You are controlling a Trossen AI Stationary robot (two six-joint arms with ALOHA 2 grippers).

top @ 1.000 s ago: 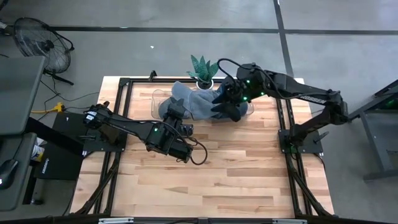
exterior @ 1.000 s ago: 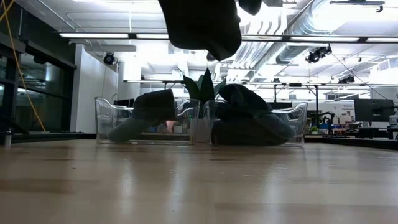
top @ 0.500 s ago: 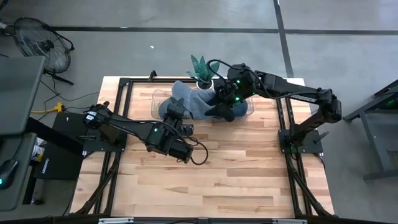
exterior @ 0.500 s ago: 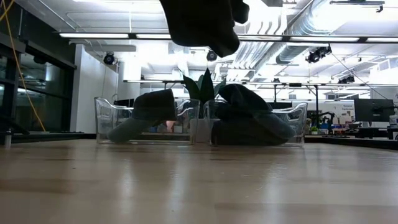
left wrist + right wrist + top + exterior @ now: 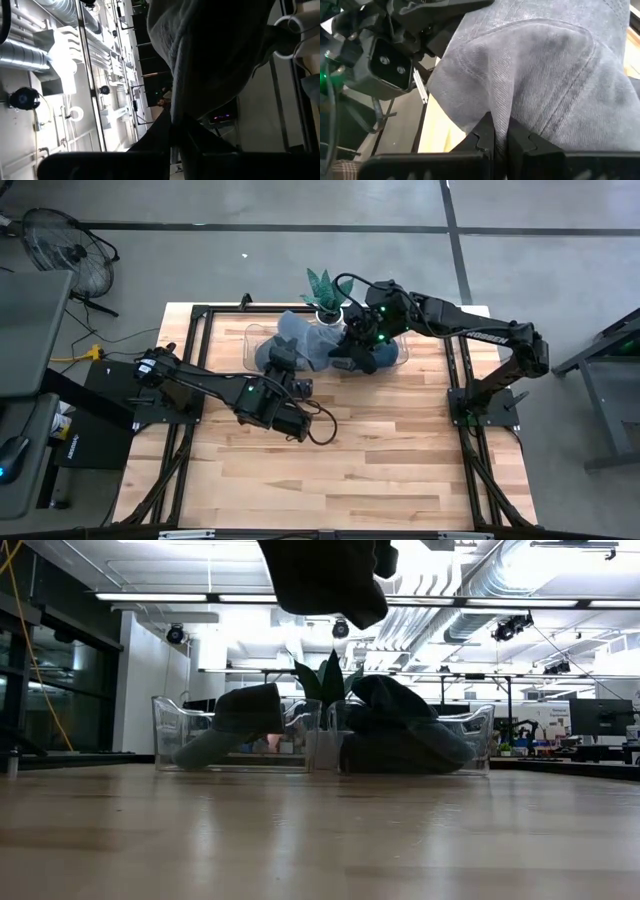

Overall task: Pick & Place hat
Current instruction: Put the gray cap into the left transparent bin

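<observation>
Risk: both tools pinch the same grey hat, so pulling apart could stretch it or slip one grip. Left tool is clamped on hat fabric; right tool is closed on a fold. The hat hangs between them above the bench, near the clear bins.

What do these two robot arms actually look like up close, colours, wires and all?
Both arms are dark, nearly black, built of jointed tubular links. Small green lights glow on the left arm and right arm. Black cables loop beside the left end effector and over the right end effector. Each ends in two flat dark fingers.
</observation>
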